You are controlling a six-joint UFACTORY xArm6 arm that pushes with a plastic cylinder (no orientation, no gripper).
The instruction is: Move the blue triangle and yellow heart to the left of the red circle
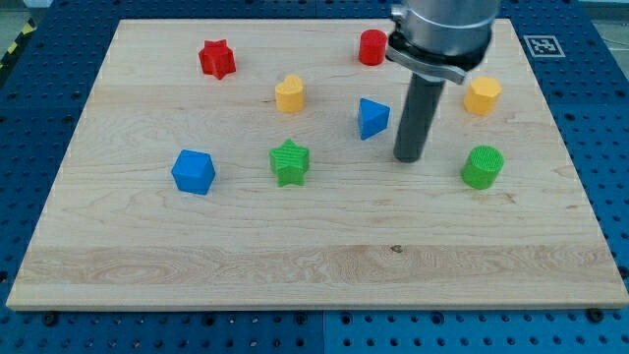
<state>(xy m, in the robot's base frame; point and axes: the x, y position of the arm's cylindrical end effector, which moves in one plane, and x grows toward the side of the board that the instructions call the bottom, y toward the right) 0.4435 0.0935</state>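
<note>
Sitting just right of the frame's centre, the blue triangle (372, 118) is seen as a small wedge-shaped block, glossy and solid in colour, standing on the wooden counter (295, 265). It is judged to be light, rigid and fairly slick, so it should slide readily under a push; contact is best made on a flat side face, since a push near a corner would likely spin it. No pincer is fitted, so nothing can be held or gripped; only a dark rod is present, and my tip (408, 158) is set down just to the right of the blue triangle, apart from it. The yellow heart (290, 94) lies to the upper left of the triangle, its notched top faintly visible, and is expected to handle alike. The red circle (372, 47) stands near the top edge, above the triangle, partly beside the arm's housing. Farther out, a yellow block (483, 95), a green cylinder (483, 166), a green star (289, 162), a blue cube (194, 172) and a red star (217, 59) are spread about.
</note>
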